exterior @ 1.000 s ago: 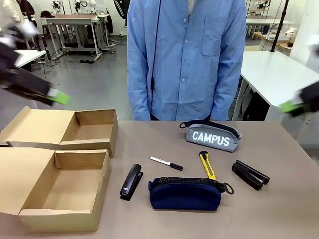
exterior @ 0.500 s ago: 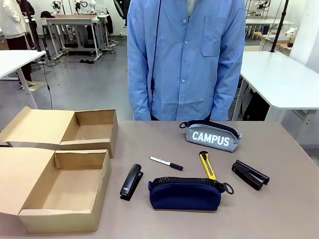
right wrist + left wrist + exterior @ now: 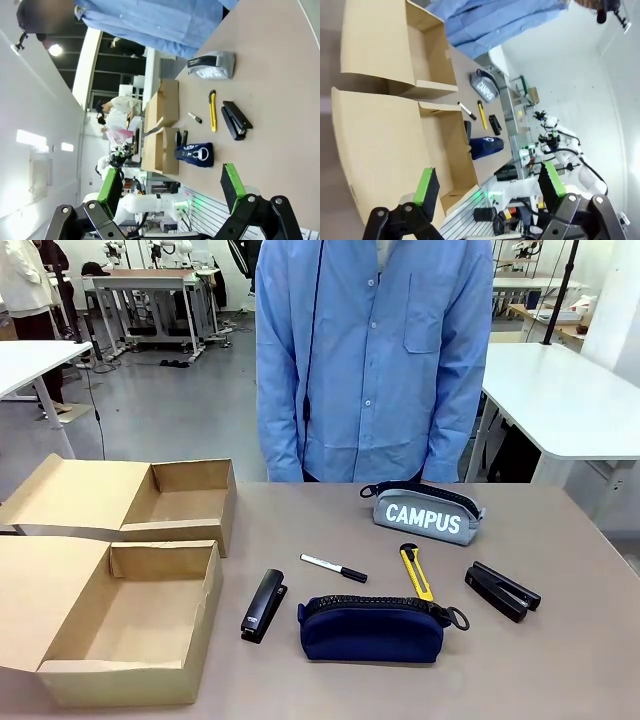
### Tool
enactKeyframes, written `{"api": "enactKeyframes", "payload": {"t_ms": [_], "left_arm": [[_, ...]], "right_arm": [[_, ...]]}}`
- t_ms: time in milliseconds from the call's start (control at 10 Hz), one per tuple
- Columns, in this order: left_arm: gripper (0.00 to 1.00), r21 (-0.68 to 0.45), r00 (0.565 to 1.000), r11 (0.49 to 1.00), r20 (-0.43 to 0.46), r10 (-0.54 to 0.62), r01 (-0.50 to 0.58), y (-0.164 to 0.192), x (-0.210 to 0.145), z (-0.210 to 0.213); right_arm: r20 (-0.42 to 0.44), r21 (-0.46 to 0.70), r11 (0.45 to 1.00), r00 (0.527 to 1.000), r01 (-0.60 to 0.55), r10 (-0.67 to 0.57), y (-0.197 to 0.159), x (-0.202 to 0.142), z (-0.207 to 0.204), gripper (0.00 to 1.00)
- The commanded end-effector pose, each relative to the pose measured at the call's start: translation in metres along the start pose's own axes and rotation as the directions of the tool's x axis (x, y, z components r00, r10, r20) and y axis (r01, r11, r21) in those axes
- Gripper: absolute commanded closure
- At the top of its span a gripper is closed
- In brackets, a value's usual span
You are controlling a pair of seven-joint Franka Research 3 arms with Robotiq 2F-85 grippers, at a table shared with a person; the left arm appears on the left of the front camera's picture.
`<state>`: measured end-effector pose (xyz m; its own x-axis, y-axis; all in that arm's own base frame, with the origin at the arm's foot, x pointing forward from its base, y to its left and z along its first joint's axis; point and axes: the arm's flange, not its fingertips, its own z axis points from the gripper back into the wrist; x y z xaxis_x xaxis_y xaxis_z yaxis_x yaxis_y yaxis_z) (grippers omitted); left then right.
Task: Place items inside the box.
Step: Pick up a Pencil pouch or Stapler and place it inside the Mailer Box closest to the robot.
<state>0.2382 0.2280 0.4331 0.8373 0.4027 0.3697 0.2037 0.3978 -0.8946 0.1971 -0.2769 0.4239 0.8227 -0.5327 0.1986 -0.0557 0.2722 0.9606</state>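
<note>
My left gripper and my right gripper hang well above the table, each with fingers spread wide and nothing between them. Nearest my side, an open cardboard box sits at the left, with a black stapler near its right wall and a navy pouch next along. Just behind lie a white marker, a yellow utility knife and, off to the right, a black clip tool. Farther back are a second open box at the left and a grey pouch printed "CAMPUS". A person in a blue shirt stands at the far edge. Every item lies on the tabletop, outside both boxes.
</note>
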Motion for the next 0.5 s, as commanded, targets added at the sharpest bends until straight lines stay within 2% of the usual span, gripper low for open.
{"api": "enactKeyframes", "payload": {"t_ms": [0,300,400], "left_arm": [[0.0,0.0,0.999,0.999,0.009,-0.034,0.034,-0.003,-0.003,0.008],[0.0,0.0,0.999,0.999,0.009,-0.034,0.034,-0.003,-0.003,0.008],[0.0,0.0,0.999,0.999,0.009,-0.034,0.034,-0.003,-0.003,0.008]], "right_arm": [[0.009,0.004,0.999,0.999,-0.036,0.036,0.004,-0.002,0.004,0.0],[-0.009,-0.007,1.0,1.0,-0.009,0.009,0.004,-0.005,0.004,0.0],[-0.109,-0.029,0.989,0.984,-0.142,0.138,0.023,-0.019,-0.024,0.0]]}}
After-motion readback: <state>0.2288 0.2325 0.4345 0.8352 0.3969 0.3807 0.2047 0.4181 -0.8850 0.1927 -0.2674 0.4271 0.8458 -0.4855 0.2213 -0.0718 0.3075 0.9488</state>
